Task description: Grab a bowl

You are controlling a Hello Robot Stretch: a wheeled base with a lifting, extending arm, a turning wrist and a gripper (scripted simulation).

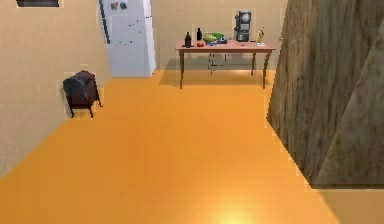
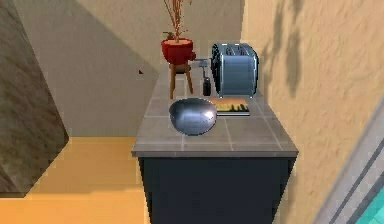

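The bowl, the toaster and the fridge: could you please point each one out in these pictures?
bowl [image 2: 193, 117], arm side view, middle of its grey inside.
toaster [image 2: 236, 70], arm side view, its shiny side face.
fridge [image 1: 128, 40], forward view, its white door.

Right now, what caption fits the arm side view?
Grey bowl on a tiled counter, toaster and potted plant behind.

This is a kitchen in a home. A white fridge [image 1: 128, 38] stands at the far wall, and beside it a wooden surface [image 1: 230, 48] carries bottles [image 1: 188, 39] near its left edge. A tiled surface [image 2: 170, 135] has a metal toaster [image 2: 235, 68] at its far edge and a grey bowl [image 2: 193, 116] near its middle.
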